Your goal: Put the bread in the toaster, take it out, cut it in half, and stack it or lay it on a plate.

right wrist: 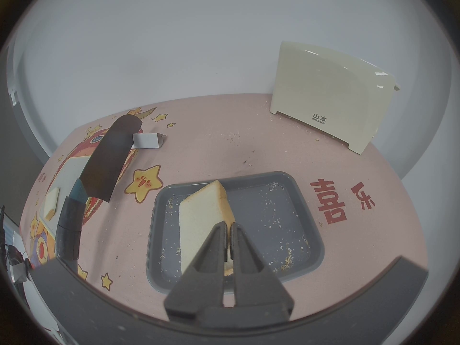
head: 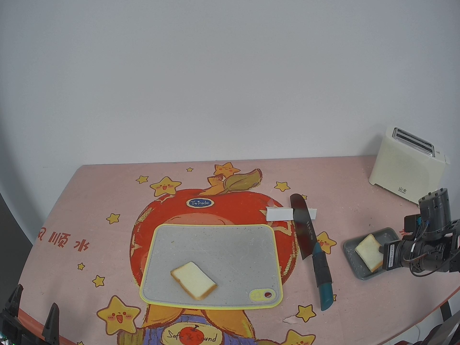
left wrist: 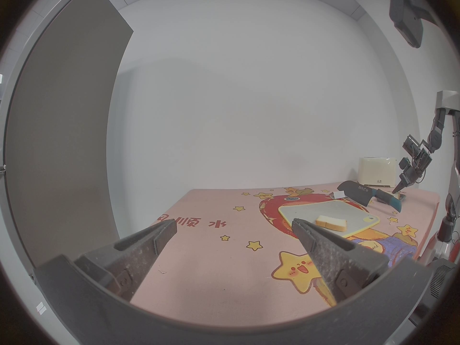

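My right gripper [right wrist: 229, 235] sits low over the grey tray [right wrist: 297, 207] at the table's [head: 364, 202] right side. Its two fingers are drawn almost together and pinch the near edge of a bread slice [right wrist: 199, 219]. The slice is tilted up on edge, with its lower side still on the tray floor among crumbs. In the head view the same gripper [head: 383, 255] meets the slice [head: 368, 250] from the right, inside the tray [head: 357, 267]. The cream toaster [head: 407, 164] stands upright beyond the tray, near the table's far right corner and apart from it, slots facing up. A second slice [head: 194, 280] lies flat on the grey cutting board [head: 225, 245], toward the board's near edge. The knife [head: 311, 245] lies on the table between board and tray, just beside the board. Its dark blade points away from me and crosses a small white block [head: 279, 213]; its handle points toward the near edge. My left gripper [left wrist: 233, 224] hangs at the table's near left corner, well apart from the board. Its fingers [left wrist: 143, 250] are spread wide with nothing between them.
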Motion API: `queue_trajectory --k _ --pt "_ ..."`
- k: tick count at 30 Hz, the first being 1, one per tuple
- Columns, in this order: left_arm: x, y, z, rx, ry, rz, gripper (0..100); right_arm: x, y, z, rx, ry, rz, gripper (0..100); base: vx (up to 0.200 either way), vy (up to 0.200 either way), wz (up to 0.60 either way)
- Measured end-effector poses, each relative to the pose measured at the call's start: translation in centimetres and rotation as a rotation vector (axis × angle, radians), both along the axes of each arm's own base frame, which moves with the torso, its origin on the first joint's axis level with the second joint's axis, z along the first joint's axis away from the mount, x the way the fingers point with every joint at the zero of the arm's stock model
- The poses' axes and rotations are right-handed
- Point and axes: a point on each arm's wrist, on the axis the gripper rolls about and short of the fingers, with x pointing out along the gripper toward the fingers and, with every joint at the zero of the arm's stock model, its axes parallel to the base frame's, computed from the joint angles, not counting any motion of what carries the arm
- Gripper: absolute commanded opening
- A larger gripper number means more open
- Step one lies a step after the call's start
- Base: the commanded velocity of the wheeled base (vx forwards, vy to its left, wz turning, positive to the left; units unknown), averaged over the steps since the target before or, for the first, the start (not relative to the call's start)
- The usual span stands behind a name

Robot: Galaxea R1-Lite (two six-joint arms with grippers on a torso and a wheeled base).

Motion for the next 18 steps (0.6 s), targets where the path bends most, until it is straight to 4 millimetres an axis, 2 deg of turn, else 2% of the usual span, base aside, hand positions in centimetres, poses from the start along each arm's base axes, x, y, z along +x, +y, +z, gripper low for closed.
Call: queue_trajectory --k 1,2,18 --pt "0.00 0.00 0.00 0.000 0.000 0.000 100 -0.01 -0.01 -0.01 -0.001 0.000 -0.001 0 0.000 0.000 0.00" --pt "0.00 0.00 0.00 0.000 0.000 0.000 100 -0.01 -0.01 -0.01 -0.002 0.000 -0.001 100 0.000 0.000 0.00" --pt "0.00 0.00 0.00 0.000 0.000 0.000 100 -0.12 -0.04 0.05 -0.004 0.003 0.000 100 0.000 0.000 0.00"
